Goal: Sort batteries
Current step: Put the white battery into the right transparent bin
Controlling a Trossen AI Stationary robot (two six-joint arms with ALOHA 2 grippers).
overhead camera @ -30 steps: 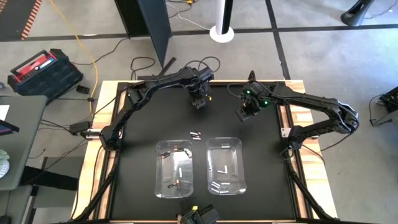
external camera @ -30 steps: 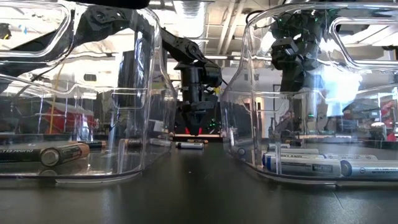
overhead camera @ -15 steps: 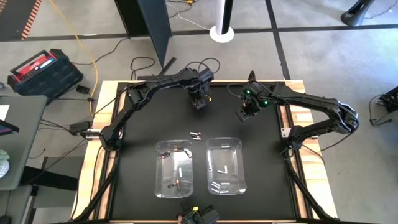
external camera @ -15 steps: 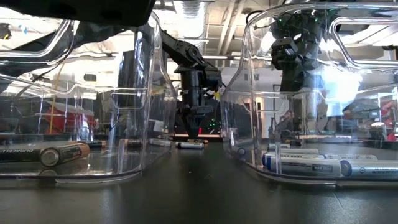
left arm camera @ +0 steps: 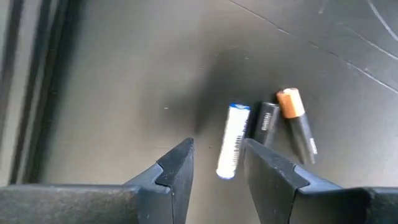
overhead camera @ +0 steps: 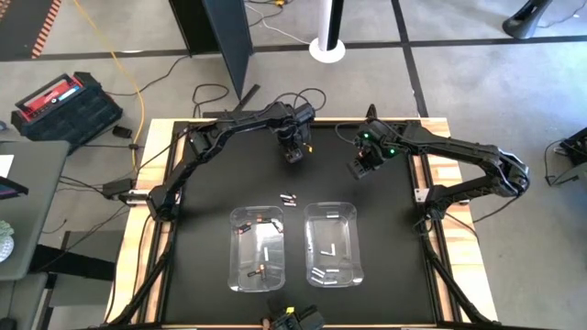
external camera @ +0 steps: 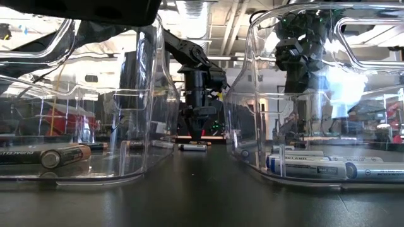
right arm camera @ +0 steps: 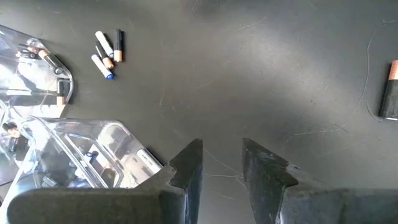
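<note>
Four loose batteries [left arm camera: 266, 127] lie together on the black mat: two white ones and two dark ones with copper ends [left arm camera: 297, 124]. In the high view this group of batteries [overhead camera: 289, 197] lies just beyond the two clear bins. My left gripper [left arm camera: 217, 158] hangs open above the mat, farther from the bins than the batteries, touching nothing. It shows as the left gripper [overhead camera: 293, 152] from above. My right gripper [right arm camera: 221, 155] is open over bare mat, and the right gripper [overhead camera: 359, 168] sits toward the far right.
The left bin [overhead camera: 259, 247] holds dark copper-ended cells [external camera: 44, 154]. The right bin [overhead camera: 332, 243] holds white cells [external camera: 315, 167]. Another dark cell [right arm camera: 390, 90] lies alone on the mat. Open mat lies between the grippers and the bins.
My left gripper has sunk slightly toward the mat and stayed open. The batteries and my right arm have kept still.
</note>
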